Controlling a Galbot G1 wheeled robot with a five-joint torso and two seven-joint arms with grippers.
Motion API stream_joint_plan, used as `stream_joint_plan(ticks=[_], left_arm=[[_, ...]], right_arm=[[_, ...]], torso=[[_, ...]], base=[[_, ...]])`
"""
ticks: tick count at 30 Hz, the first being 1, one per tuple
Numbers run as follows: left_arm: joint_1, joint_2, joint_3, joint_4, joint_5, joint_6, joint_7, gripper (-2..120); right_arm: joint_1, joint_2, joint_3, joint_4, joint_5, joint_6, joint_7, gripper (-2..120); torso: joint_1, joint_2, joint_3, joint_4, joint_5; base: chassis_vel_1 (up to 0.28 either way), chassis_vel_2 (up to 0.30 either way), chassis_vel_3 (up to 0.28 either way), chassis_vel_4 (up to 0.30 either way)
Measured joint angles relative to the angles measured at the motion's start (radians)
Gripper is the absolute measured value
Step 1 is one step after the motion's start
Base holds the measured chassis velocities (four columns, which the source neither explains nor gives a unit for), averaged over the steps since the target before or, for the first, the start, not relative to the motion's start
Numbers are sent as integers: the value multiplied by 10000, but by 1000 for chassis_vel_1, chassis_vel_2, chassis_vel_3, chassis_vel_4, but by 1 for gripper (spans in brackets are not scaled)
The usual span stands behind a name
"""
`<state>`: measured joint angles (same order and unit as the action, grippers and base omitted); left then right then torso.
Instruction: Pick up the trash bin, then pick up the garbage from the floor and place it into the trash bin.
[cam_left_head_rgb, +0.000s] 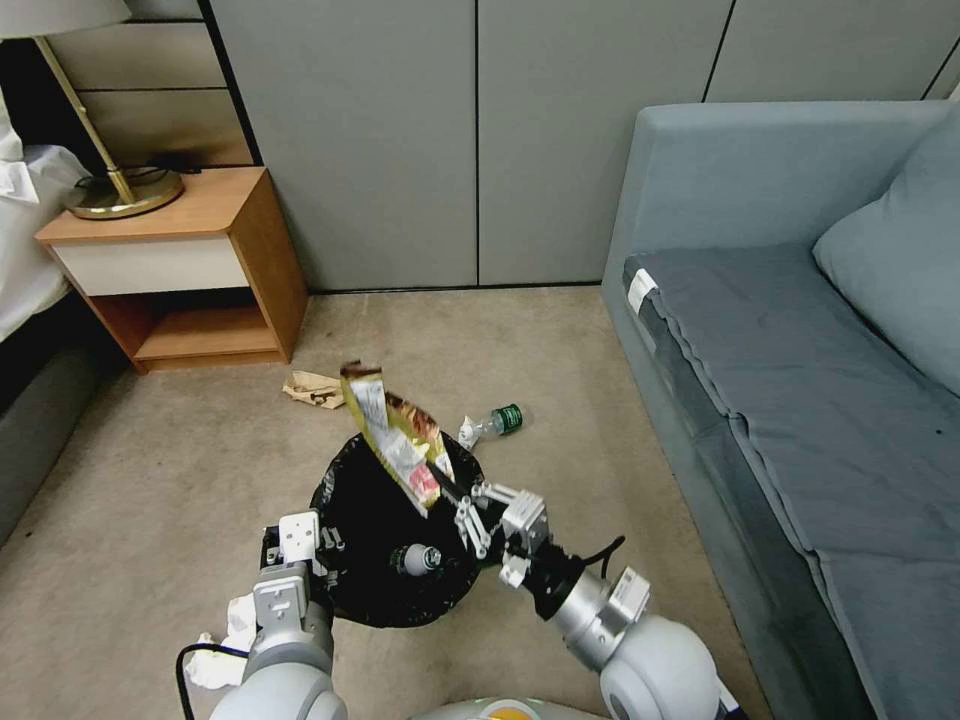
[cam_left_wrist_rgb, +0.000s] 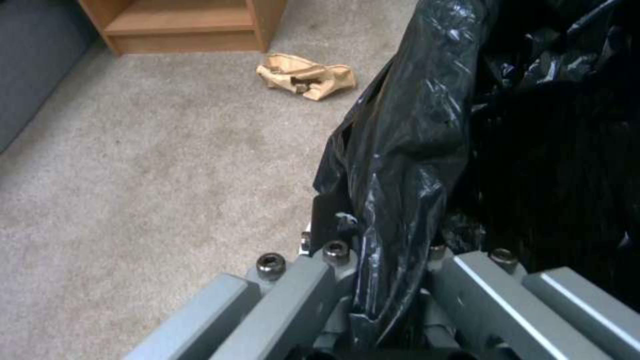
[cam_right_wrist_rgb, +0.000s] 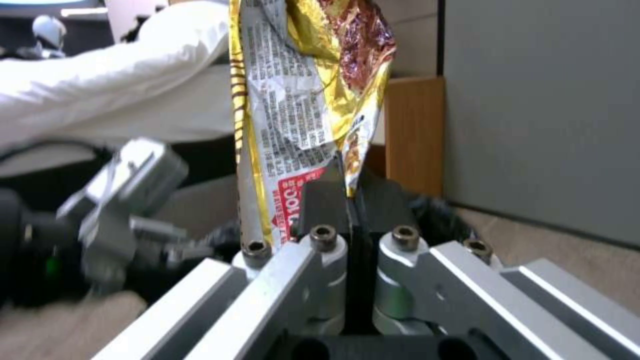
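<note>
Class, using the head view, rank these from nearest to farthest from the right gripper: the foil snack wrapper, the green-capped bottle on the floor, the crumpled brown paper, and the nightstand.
1. Foil snack wrapper: clamped in the right gripper jaws, over the trash bin.
2. Green-capped bottle: on the carpet just beyond the bin.
3. Crumpled brown paper: farther back, to the left.
4. Nightstand: far left, by the wall.

Even soft indoor light; right wrist view's left side blurred.

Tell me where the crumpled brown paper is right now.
The crumpled brown paper lies on the carpet in the head view, just past the trash bin on the robot's left, near the wooden nightstand; the left wrist view shows it too.
</note>
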<state>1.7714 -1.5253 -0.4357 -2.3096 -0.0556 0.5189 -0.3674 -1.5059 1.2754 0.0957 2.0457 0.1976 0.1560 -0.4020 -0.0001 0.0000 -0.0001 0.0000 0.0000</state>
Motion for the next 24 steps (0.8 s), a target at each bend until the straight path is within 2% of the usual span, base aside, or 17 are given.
stream_joint_plan(ticks=[13, 24], left_arm=[[-8, 41, -7, -46, -37, 13, 5, 1], [-1, 56, 16, -92, -36, 38, 7, 1]], right_arm=[[-107, -29, 10, -946, -205, 302, -200, 0], [-66, -40, 81, -1164, -360, 402, -241, 0]], torso=[[1, 0, 0, 0, 0], [0, 0, 0, 0, 0]], base=[[0, 0, 0, 0], [0, 0, 0, 0]])
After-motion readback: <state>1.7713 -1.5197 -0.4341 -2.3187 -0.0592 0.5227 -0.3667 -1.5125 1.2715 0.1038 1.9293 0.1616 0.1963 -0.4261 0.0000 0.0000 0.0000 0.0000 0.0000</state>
